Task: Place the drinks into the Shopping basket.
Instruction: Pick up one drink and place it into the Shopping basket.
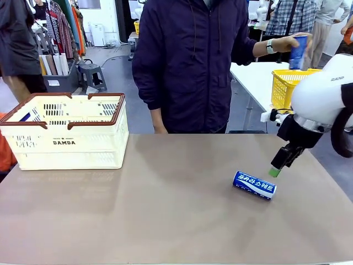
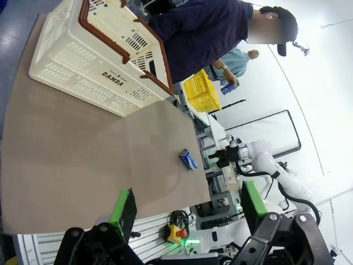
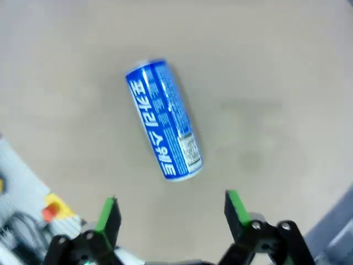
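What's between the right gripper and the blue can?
Nothing: in the right wrist view, bare table separates the open right gripper from the blue can lying on its side.

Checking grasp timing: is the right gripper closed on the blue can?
No, the right gripper is open, and the blue can lies on the table beyond its green pads.

Grey floor (image 1: pixel 118 55), dark stool (image 1: pixel 92 74), white side table (image 1: pixel 251 76)
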You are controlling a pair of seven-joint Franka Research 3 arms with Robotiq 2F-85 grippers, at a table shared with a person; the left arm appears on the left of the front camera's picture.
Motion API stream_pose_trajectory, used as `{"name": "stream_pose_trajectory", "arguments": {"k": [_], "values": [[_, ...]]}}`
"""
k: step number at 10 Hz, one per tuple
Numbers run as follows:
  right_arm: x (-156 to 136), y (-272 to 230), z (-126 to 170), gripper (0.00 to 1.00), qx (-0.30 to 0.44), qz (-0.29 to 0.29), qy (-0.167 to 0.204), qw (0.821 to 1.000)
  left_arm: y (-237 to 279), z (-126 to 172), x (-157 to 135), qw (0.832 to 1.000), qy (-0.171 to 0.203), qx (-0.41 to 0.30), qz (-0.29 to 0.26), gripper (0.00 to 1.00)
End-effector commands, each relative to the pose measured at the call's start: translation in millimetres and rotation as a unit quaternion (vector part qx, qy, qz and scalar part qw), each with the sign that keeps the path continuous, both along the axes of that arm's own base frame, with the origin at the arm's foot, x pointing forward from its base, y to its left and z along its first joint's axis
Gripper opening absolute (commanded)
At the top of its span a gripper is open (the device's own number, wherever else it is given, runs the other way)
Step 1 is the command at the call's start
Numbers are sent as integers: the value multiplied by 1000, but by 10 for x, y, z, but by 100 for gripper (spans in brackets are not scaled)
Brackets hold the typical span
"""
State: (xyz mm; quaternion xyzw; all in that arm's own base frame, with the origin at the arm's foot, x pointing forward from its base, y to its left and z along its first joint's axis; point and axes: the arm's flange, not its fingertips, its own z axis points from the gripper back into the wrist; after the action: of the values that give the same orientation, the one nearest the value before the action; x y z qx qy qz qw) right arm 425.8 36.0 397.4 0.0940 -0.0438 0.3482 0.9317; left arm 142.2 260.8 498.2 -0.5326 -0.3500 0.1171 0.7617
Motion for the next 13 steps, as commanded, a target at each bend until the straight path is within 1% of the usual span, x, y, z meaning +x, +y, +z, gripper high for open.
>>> {"name": "stream_pose_trajectory", "arguments": {"k": [1, 2, 3, 4, 5, 6, 7, 8, 9, 11, 13], "values": [[-39, -144, 47, 100, 62, 233, -54, 969, 4, 17, -20, 1000, -14, -1, 0, 100], [-137, -156, 77, 100, 82, 268, -123, 952, 4, 17, -20, 1000, -14, -1, 0, 100], [-286, -158, 115, 100, 93, 285, -196, 934, 4, 17, -20, 1000, -14, -1, 0, 100], [-383, -157, 138, 100, 75, 251, -238, 935, 4, 17, -20, 1000, -14, -1, 0, 100], [-413, -126, 158, 100, 48, 153, -251, 955, 4, 17, -20, 1000, -14, -1, 0, 100], [-185, -125, 254, 100, 18, 237, -168, 957, 4, 17, -20, 1000, -14, -1, 0, 100], [-185, -125, 254, 100, 18, 237, -168, 957, 4, 17, -20, 1000, -14, -1, 0, 100], [-351, -171, 306, 100, 27, 208, -216, 954, 4, 17, -20, 1000, -14, -1, 0, 100], [-269, -211, 238, 100, 37, 200, -222, 954, 4, 17, -20, 1000, -14, -1, 0, 100], [-119, -209, 42, 100, 48, 207, -224, 951, 4, 17, -20, 1000, -14, -1, 0, 100], [110, -130, -280, 100, 60, 209, -222, 950, 4, 17, -20, 1000, -14, -1, 0, 100]]}}
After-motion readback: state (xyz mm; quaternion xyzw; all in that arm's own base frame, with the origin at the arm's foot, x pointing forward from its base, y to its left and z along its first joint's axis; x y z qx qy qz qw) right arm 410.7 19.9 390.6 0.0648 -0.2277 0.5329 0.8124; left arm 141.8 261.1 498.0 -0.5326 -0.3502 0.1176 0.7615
